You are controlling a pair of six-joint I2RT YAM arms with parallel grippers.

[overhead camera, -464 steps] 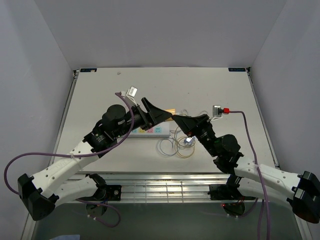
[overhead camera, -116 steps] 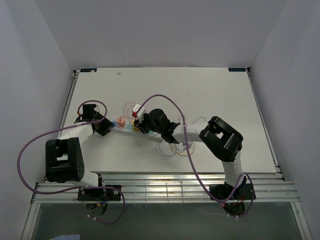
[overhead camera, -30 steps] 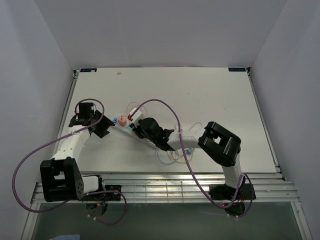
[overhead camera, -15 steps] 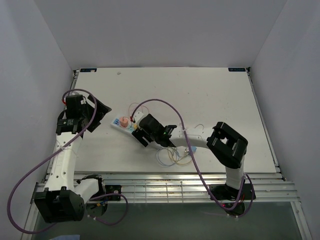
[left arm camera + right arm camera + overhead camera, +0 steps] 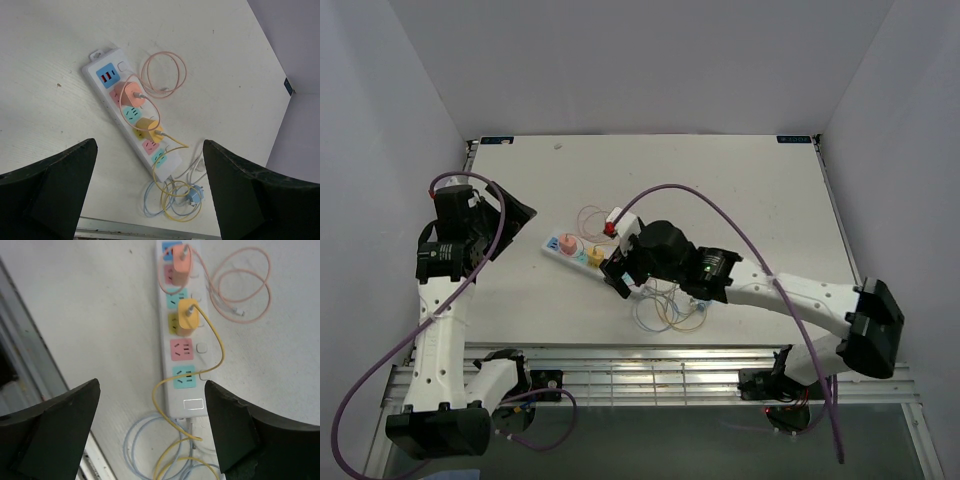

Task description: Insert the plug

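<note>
The left gripper [image 5: 149, 145] and right gripper [image 5: 152, 384] hang spread and empty, seemingly because the boxy yellow plug [image 5: 188, 314] sits seated in the long white power strip [image 5: 192, 404] on the table's left half.

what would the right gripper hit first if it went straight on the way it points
Most likely the yellow cable looping beside the teal socket, then the power strip. The right gripper is open, nothing nearer shows; depth is unclear.

One white power strip [image 5: 107, 76] on the table [image 5: 60, 30]; two plugs seated in it, one pink plug [image 5: 132, 93], one yellow plug [image 5: 146, 126]; one blue plug [image 5: 194, 196] lying loose; three coiled cables: one pink cable [image 5: 184, 75], one yellow cable [image 5: 221, 347], one pale blue cable [image 5: 145, 200].
</note>
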